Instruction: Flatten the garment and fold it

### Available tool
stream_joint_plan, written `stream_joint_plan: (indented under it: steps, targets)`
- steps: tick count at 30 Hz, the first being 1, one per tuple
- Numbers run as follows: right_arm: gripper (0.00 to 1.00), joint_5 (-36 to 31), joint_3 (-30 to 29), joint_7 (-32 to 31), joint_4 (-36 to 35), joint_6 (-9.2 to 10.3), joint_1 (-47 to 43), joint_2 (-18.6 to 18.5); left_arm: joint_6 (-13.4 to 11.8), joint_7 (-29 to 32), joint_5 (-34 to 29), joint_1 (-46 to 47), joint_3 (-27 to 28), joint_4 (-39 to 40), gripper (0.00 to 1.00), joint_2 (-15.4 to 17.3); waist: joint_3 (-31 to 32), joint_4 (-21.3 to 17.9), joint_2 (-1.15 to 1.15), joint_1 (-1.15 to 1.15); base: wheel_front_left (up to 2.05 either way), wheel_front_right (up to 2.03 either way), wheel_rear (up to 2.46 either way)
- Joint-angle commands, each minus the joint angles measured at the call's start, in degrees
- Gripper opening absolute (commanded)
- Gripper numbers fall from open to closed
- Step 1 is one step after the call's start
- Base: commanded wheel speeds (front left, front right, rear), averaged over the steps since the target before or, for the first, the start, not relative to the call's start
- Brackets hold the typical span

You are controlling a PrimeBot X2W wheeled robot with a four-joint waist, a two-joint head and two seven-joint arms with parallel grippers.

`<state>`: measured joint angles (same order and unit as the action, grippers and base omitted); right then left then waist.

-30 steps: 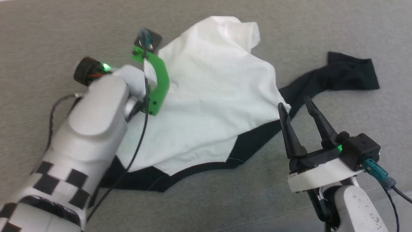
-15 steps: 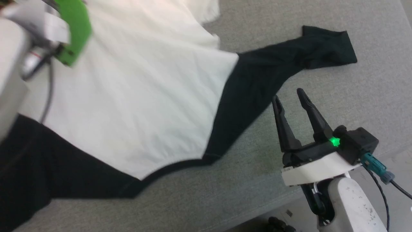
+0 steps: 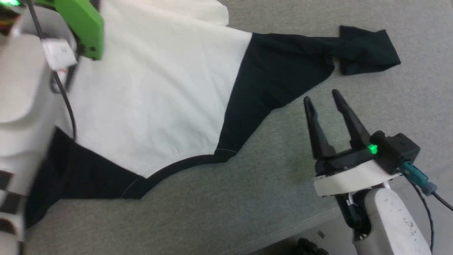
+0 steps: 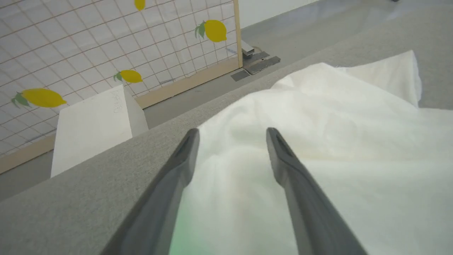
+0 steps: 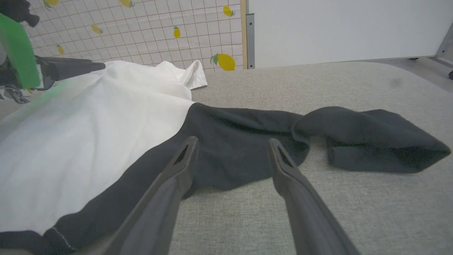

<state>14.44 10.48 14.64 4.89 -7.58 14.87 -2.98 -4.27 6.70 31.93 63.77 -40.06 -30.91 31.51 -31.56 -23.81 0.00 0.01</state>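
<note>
The garment lies spread on the grey surface: its white body (image 3: 155,95) at centre-left, one black sleeve (image 3: 283,67) running to the upper right with a folded-over cuff (image 3: 368,49), and the black collar trim (image 3: 180,163) along the near edge. My right gripper (image 3: 321,97) is open and empty just off that sleeve's near edge; in the right wrist view (image 5: 232,141) it points at the sleeve (image 5: 247,131). My left gripper (image 4: 231,131) stands open over rumpled white cloth (image 4: 336,141), nothing pinched. The left arm's green bracket (image 3: 83,26) is at the upper left.
The grey surface (image 3: 247,205) ends at an edge near the lower right, with floor beyond. Past the far edge stand a lemon-print grid panel (image 4: 106,42) and a white box (image 4: 92,127). Bare grey surface lies right of the sleeve (image 5: 354,212).
The head view has shifted. The white body has been drawn off the black sleeve, which now lies wider and flatter. My right gripper stays open beside it.
</note>
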Motion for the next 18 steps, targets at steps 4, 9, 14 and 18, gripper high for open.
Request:
stream_joint_plan:
  steps: [4, 9, 14, 18]
  targets:
    - [1.0, -2.5, -2.8, -1.1, -0.7, 0.09, -1.1, 0.1, -4.9, -13.1, 4.8, -8.3, 4.9, 2.3, 1.0, -5.8, 7.7, 8.8, 0.0, -0.01, 0.0, 0.0, 0.0]
    - [1.0, -3.9, -5.0, -3.8, -2.7, 0.09, -3.5, 0.1, -7.6, -18.8, 8.0, -20.0, 5.8, 7.4, 1.0, -9.8, 12.8, 14.3, 0.0, -0.01, 0.0, 0.0, 0.0]
    - [1.0, -5.3, -6.7, -6.6, -4.9, 0.09, -6.3, 0.1, -10.3, -18.9, 8.7, -29.4, 4.1, 13.6, 1.0, -10.5, 16.1, 19.0, 0.0, -0.01, 0.0, 0.0, 0.0]
    - [1.0, -5.5, -7.1, -8.3, -6.5, 0.09, -7.7, 0.1, -13.4, -15.8, 9.9, -35.7, 3.0, 18.4, 1.0, -9.8, 17.5, 21.8, 0.0, -0.01, 0.0, 0.0, 0.0]
